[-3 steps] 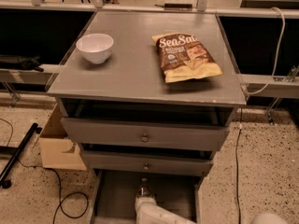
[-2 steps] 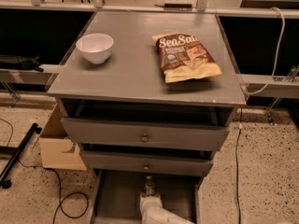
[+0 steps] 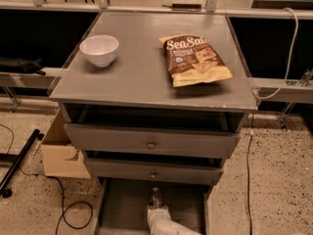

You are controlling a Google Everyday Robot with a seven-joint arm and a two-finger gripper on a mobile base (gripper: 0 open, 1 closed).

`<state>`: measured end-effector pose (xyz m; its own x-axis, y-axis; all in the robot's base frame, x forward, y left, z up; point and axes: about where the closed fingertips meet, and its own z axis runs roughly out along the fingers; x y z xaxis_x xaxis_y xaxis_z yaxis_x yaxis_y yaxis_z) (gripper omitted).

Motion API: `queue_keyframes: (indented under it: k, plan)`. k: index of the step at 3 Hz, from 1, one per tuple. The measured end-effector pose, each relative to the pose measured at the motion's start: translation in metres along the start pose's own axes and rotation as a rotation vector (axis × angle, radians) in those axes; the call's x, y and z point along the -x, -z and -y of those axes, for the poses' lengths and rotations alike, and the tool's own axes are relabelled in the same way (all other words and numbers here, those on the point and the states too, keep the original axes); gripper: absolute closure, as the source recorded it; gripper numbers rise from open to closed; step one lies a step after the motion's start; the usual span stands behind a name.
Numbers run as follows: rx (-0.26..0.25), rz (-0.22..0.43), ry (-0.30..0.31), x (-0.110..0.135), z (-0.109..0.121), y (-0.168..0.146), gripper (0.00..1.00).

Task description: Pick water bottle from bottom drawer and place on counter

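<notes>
Shows water bottle (image 3: 156, 197) just above gripper (image 3: 157, 211) at frame's bottom centre, inside bottom drawer (image 3: 122, 208); grip state not discernible

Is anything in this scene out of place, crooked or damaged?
Nothing looks spilled or broken. The chip bag lies askew on the counter. The two knobbed drawers look slightly ajar. The tool is in the bottom drawer, at the bottle.
</notes>
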<state>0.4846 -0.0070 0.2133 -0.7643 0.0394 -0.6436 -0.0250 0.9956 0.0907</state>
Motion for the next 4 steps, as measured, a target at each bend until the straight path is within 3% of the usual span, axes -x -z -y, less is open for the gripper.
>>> queue_keyframes:
  k: [1,2,4]
  plan:
    - [0.014,0.021,0.104,-0.007,-0.004,0.02,1.0]
    - [0.014,0.021,0.104,-0.007,-0.004,0.02,1.0]
    - [-0.042,0.129,0.105,0.028,0.038,0.072,1.0]
